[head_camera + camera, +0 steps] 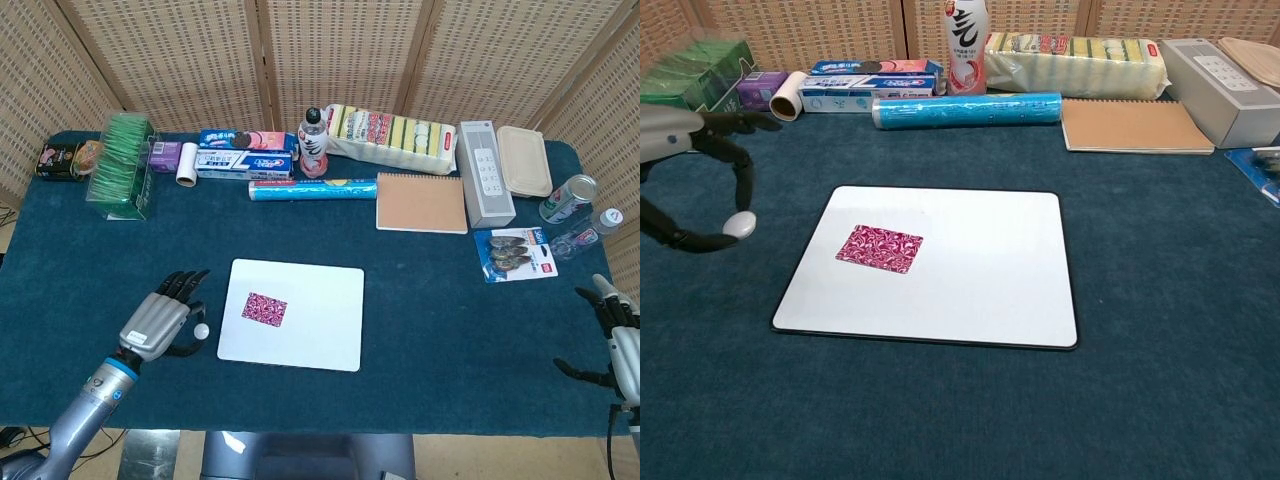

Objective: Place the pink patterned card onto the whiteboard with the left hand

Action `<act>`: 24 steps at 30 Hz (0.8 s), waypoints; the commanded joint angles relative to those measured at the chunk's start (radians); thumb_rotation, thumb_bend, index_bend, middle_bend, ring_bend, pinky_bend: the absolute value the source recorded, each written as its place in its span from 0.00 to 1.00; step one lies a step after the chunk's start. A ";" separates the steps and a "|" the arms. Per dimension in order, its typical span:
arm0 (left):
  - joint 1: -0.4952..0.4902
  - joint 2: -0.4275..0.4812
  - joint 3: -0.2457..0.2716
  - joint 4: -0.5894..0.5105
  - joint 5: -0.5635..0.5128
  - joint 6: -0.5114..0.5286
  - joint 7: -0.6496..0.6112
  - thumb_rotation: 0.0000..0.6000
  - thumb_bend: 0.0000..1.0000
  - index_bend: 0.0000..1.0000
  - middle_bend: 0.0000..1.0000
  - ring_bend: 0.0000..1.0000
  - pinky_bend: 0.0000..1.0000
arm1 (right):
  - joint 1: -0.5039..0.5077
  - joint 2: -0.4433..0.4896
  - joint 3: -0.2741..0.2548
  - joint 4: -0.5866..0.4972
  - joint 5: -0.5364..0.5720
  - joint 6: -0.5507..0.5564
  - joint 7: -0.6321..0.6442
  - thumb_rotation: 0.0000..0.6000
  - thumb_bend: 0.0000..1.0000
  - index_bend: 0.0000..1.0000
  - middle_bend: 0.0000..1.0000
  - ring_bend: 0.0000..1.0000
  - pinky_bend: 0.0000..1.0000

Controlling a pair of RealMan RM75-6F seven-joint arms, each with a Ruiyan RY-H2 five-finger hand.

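The pink patterned card [264,308] [879,247] lies flat on the left part of the whiteboard [310,330] [970,280], which sits on the blue cloth in the middle of the table. My left hand [160,322] [695,170] hovers just left of the whiteboard, fingers spread and pointing away from me, holding a small round white object. It does not touch the card. My right hand [620,345] sits at the table's right front edge, fingers apart and empty.
Along the back stand a green box [122,165], a toothpaste carton [245,165], a bottle [313,145], a blue roll [312,189], a sponge pack [390,132], a brown notebook [421,202] and a grey power strip box. A can [568,197] and a blister pack [516,254] lie right.
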 commanded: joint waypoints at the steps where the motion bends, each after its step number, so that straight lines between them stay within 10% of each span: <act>1: -0.118 -0.049 -0.081 -0.038 -0.184 -0.066 0.159 1.00 0.26 0.55 0.00 0.00 0.05 | 0.002 0.003 0.002 0.003 0.000 -0.002 0.009 1.00 0.10 0.12 0.00 0.00 0.00; 24: -0.366 -0.330 -0.103 0.143 -0.651 0.028 0.407 1.00 0.26 0.55 0.00 0.00 0.05 | 0.005 0.019 0.001 0.013 -0.004 -0.013 0.063 1.00 0.10 0.12 0.00 0.00 0.00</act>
